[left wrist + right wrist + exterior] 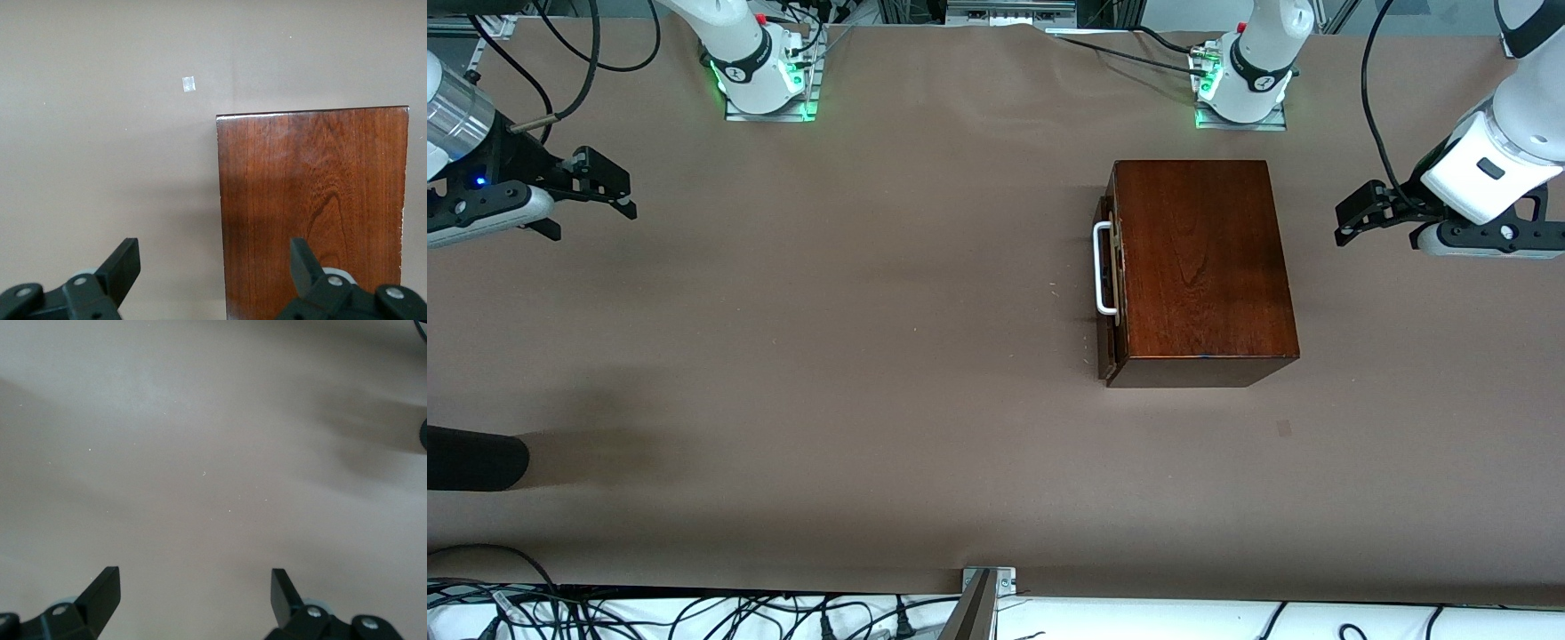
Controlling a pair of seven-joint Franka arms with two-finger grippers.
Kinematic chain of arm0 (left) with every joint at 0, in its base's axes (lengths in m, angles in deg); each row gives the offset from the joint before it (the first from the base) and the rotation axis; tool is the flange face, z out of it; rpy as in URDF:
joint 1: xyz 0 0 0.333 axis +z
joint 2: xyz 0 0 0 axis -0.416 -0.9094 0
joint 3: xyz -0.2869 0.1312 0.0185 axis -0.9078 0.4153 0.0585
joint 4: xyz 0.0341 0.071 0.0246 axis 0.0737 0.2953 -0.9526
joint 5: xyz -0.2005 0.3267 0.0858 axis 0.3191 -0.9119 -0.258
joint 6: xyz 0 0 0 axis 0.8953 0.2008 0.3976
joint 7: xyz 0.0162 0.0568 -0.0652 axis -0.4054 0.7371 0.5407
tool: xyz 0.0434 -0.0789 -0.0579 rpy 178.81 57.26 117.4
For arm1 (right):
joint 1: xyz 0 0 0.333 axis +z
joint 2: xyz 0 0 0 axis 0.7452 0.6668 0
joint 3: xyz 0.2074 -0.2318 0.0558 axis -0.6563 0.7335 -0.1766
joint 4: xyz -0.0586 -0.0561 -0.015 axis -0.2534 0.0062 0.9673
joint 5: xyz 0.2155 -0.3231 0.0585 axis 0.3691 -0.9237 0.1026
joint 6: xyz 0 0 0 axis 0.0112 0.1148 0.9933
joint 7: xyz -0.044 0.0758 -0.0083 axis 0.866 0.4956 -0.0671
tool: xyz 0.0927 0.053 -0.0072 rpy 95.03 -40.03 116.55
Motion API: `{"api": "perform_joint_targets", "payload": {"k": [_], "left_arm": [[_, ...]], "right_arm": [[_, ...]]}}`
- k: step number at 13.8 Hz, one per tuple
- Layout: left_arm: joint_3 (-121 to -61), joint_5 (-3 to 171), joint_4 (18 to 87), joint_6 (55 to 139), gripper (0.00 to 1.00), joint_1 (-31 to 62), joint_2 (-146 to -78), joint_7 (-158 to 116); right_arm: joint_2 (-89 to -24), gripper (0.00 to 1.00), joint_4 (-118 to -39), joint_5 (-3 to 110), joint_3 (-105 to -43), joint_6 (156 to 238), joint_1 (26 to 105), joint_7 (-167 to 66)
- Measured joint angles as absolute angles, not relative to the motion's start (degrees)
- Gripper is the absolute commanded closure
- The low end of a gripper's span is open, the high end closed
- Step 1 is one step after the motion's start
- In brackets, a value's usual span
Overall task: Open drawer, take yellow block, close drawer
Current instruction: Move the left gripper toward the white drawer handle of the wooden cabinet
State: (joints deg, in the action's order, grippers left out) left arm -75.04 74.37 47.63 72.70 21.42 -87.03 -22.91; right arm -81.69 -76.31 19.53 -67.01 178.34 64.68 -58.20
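Counter (871, 356): you are looking at a flat sheet of matte brown covering, lightly creased near the arms' bases and speckled with a few pale crumbs.

Wooden box (1200, 267): it is sitting toward the left arm's end of the counter, a rectangular block of dark reddish-brown polished wood whose glossy top is showing a swirling grain.

Drawer (1110, 276): it is sitting pushed in, or very nearly so, with its dark front facing the right arm's end of the counter; only a thin pale edge is showing at the seam.

Handle (1103, 267): a white bar with rounded ends is standing off the drawer front, running along its length.

Yellow block: you are not seeing it in any view.

Left tool (1352, 222): it is hanging over bare counter beside the box, at the left arm's end; its black angular fingers (123, 267) are standing wide apart and gripping nothing, with the box top lying below one of them.

Right tool (618, 191): it is hovering over bare counter at the right arm's end, well apart from the box; its fingers (103, 593) are spread fully and holding nothing.

Tape patch (189, 84): a small pale square is lying flat on the counter near a corner of the box.
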Motion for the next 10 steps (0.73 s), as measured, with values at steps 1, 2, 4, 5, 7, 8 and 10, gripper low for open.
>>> {"api": "perform_joint_targets", "payload": {"k": [1, 2, 4, 5, 7, 8, 10], "left_arm": [[-75.04, 74.37, 47.63, 72.68, 0.00, 21.42, -87.03, -22.89], [-75.04, 74.37, 47.63, 72.67, 0.00, 21.43, -87.03, -22.82], [-75.03, 74.37, 47.63, 72.61, 0.00, 21.44, -87.03, -22.78], [-75.04, 74.37, 47.63, 72.55, 0.00, 21.44, -87.04, -22.77], [-75.03, 74.37, 47.62, 71.84, 0.00, 21.44, -87.21, -22.71], [-75.03, 74.37, 47.63, 70.80, 0.00, 21.44, -87.43, -22.69], [-75.06, 74.37, 47.63, 69.09, 0.00, 21.36, -88.19, -22.68]], "right_arm": [[-81.69, 0.00, -76.31, 19.53, -67.01, 178.34, 64.68, -58.20], [-81.69, 0.00, -76.31, 19.53, -67.01, 178.34, 64.68, -58.20], [-81.69, 0.00, -76.31, 19.53, -67.01, 178.34, 64.68, -58.20], [-81.69, 0.00, -76.31, 19.53, -67.01, 178.34, 64.68, -58.20], [-81.69, 0.00, -76.31, 19.53, -67.01, 178.34, 64.68, -58.20], [-81.69, 0.00, -76.31, 19.53, -67.01, 178.34, 64.68, -58.20], [-81.69, 0.00, -76.31, 19.53, -67.01, 178.34, 64.68, -58.20]]}}
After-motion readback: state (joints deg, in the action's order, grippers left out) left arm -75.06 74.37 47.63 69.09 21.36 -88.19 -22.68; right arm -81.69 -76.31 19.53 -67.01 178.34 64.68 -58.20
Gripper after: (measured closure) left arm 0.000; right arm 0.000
